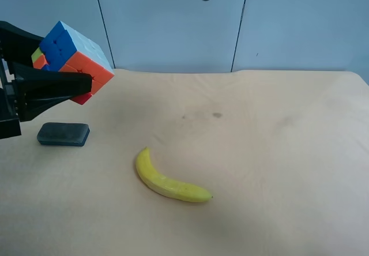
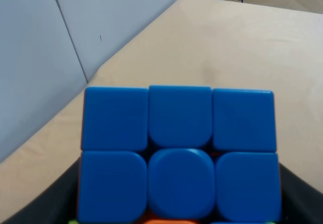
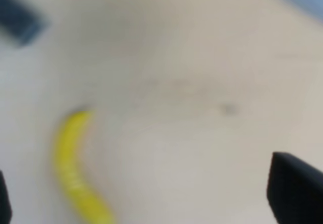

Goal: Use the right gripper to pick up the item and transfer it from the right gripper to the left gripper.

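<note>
Cube [image 1: 78, 57] in left hand [image 1: 64, 66] (clamped).

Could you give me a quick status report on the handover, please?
Left gripper shut on cube, held above table. Right gripper open, empty, up high. Banana and dark block lie on table, nothing in the way.

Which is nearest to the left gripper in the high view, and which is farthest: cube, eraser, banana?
1. Cube, held in the left gripper, at the view's left.
2. Eraser, on the table just below it.
3. Banana, near the middle, farther right.
</note>
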Robot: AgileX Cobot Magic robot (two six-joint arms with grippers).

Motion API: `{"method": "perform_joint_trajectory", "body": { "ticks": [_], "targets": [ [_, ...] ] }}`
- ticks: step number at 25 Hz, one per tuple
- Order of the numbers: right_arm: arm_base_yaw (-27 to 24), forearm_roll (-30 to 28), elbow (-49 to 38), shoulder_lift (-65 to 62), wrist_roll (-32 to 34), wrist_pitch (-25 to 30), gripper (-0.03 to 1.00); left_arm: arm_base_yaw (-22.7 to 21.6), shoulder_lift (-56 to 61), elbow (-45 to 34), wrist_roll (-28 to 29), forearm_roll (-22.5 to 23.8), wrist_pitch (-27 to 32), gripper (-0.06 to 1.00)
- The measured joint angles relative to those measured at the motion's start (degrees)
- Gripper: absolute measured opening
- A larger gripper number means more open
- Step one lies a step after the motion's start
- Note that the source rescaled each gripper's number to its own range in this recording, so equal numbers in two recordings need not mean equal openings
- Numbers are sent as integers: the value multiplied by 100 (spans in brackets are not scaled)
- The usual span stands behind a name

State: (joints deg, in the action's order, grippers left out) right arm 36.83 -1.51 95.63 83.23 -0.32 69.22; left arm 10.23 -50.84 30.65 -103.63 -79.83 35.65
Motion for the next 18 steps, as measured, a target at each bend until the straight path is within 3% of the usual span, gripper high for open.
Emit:
{"method": "perform_joint_trajectory", "body": {
  "ticks": [4,18],
  "targets": [
    [0,-565,-445,-457,203,-1,100,0,0,0,0,0,0,0],
    [0,-768,-3079,-2109,418,-4,100,0,0,0,0,0,35,0]
  ]
}}
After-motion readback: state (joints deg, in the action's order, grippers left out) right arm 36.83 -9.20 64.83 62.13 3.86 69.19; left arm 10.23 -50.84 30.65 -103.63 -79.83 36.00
